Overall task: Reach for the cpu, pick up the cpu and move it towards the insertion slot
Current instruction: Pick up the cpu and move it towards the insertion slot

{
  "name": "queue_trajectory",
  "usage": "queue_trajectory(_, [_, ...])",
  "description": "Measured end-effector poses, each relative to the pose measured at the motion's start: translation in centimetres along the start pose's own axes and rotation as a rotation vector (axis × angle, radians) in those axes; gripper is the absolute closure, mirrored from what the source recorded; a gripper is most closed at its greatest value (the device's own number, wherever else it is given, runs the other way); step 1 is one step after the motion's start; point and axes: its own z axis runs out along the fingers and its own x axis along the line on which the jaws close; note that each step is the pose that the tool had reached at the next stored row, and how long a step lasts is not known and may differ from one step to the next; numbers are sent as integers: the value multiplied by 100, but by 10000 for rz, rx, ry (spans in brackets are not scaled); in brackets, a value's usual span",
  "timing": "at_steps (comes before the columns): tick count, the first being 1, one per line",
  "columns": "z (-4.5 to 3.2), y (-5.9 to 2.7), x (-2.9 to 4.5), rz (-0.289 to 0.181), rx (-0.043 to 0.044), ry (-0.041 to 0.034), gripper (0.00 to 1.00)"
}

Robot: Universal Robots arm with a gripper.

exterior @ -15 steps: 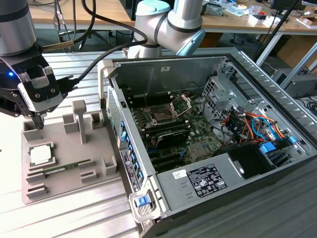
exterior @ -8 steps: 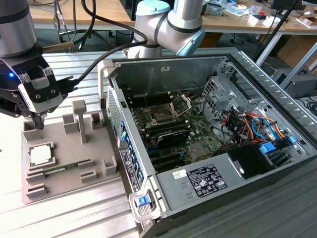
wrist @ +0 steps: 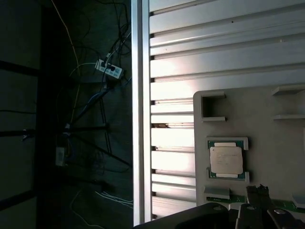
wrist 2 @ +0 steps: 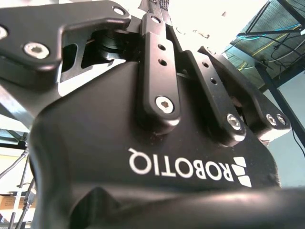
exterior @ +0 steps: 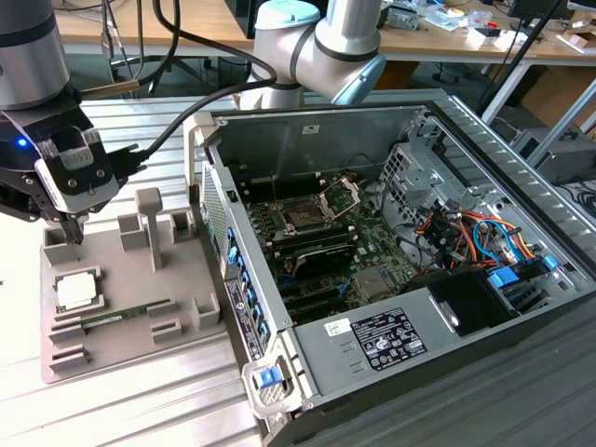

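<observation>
The pincer [exterior: 73, 233] hangs at the exterior view's left, over the far part of the grey holder [exterior: 121, 270] and well above the cpu [exterior: 76, 291] (wide or narrow I cannot tell; nothing is carried). The cpu lies flat in a square nest on the holder, silver top up, probably so it can be taken from above. The slot [exterior: 305, 220] sits mid-frame inside the open case [exterior: 466, 121], its metal frame swung up as if to receive the chip, well apart from the pincer.
</observation>
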Motion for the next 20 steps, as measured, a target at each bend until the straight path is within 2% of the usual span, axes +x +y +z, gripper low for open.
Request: queue_trajectory(20, [51,-1,0,0,10,0,90])
